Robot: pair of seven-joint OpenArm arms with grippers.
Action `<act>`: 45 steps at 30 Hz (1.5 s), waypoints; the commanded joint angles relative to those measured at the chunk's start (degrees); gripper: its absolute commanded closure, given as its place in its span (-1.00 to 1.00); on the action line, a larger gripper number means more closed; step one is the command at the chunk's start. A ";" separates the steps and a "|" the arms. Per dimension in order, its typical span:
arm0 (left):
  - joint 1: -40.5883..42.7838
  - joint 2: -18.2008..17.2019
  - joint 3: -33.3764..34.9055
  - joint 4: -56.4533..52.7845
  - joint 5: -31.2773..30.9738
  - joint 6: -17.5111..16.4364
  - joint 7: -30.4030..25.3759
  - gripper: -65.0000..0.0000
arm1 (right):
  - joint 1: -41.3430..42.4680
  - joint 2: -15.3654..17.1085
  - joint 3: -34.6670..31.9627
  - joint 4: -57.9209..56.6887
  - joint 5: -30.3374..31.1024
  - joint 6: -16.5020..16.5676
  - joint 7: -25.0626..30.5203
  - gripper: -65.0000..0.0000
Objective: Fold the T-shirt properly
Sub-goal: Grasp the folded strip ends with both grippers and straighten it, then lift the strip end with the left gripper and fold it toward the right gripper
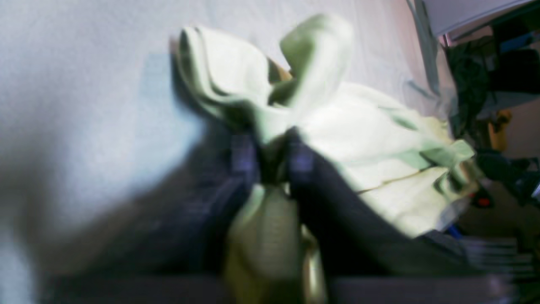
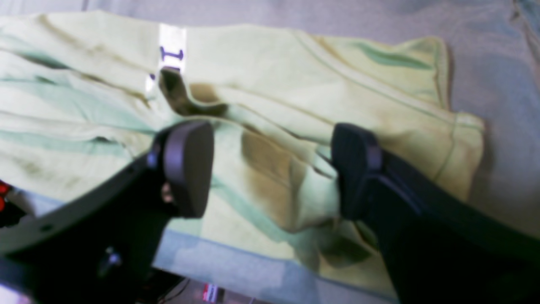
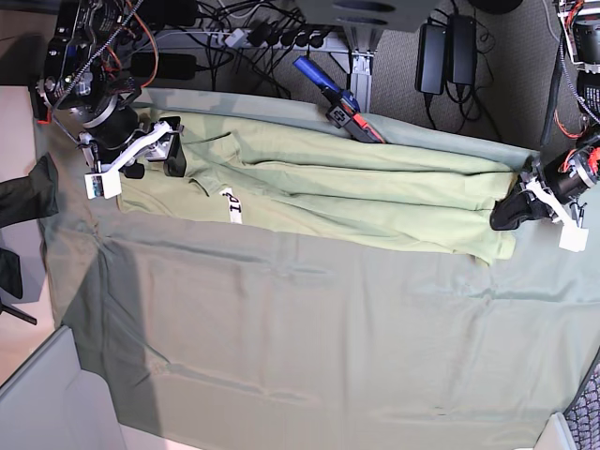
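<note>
The T-shirt (image 3: 356,192), pale yellow-green, lies as a long, narrow, rumpled band across the far part of the table cloth (image 3: 309,337), its white neck tag (image 3: 232,206) facing up towards one end. At the opposite end of the T-shirt, the left gripper (image 1: 272,162) is pressed together on a bunched fold of fabric, which puffs out beyond the dark fingers; this pinch probably secures a corner for the next fold. At the tag end, the right gripper (image 2: 270,169) hangs above the cloth with its jaws spread wide, one pad on each side of a crease, apparently placed to take a matching hold. Behind the T-shirt, a blue-handled tool (image 3: 336,101) leans at the table's far edge. Beyond it, cables and power bricks (image 3: 446,45) lie on the floor.
</note>
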State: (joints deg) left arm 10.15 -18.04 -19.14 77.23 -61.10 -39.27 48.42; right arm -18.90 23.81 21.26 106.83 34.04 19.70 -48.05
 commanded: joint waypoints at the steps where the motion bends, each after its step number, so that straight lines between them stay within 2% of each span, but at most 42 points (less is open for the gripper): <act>1: -0.50 -0.70 -0.24 0.66 -0.09 -0.73 -1.77 1.00 | 0.28 0.90 0.55 1.09 0.48 2.60 1.07 -0.34; 7: -1.20 -1.05 -1.01 1.20 0.74 -0.73 -1.77 1.00 | 0.31 0.90 0.92 2.21 0.50 2.60 1.18 -0.34; 12: -4.02 -1.05 -5.35 3.63 1.31 -0.73 -1.46 1.00 | 0.33 0.92 4.09 5.70 0.52 2.58 1.33 -0.34; 17: -8.85 -1.25 -4.98 2.97 7.10 -0.73 -2.47 1.00 | 0.46 0.90 8.79 7.21 2.05 2.58 1.57 -0.34; 23: -14.32 -3.43 0.09 0.59 20.09 -0.73 -11.85 1.00 | 0.42 0.92 11.52 7.28 2.21 2.60 1.49 -0.34; 28: -17.46 -7.17 0.79 -0.57 17.94 -0.73 -10.69 1.00 | 0.44 0.92 11.69 7.28 2.43 2.60 1.51 -0.34; 30: -17.42 -8.59 0.79 -0.39 15.45 -0.73 -8.37 1.00 | 0.44 0.92 11.69 7.28 2.43 2.60 1.55 -0.34; 33: -16.59 -8.87 0.81 1.16 12.28 -0.73 -4.26 1.00 | 0.44 0.90 11.69 7.28 2.43 2.60 1.55 -0.34; 35: -14.93 -7.98 0.81 3.34 8.63 -0.73 -3.98 1.00 | 0.44 0.90 11.69 7.28 2.43 2.60 1.55 -0.34; 40: -10.25 -1.20 2.43 14.97 8.37 -0.73 -0.50 1.00 | 0.44 0.92 11.69 7.28 2.40 2.60 1.57 -0.34; 45: -6.21 4.81 11.32 26.45 14.45 -0.73 -2.51 1.00 | 0.44 0.92 11.69 7.28 2.40 2.60 1.57 -0.34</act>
State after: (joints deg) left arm 4.78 -12.73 -7.38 102.78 -45.43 -39.42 47.35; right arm -18.76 23.79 32.40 113.10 35.99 19.70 -47.83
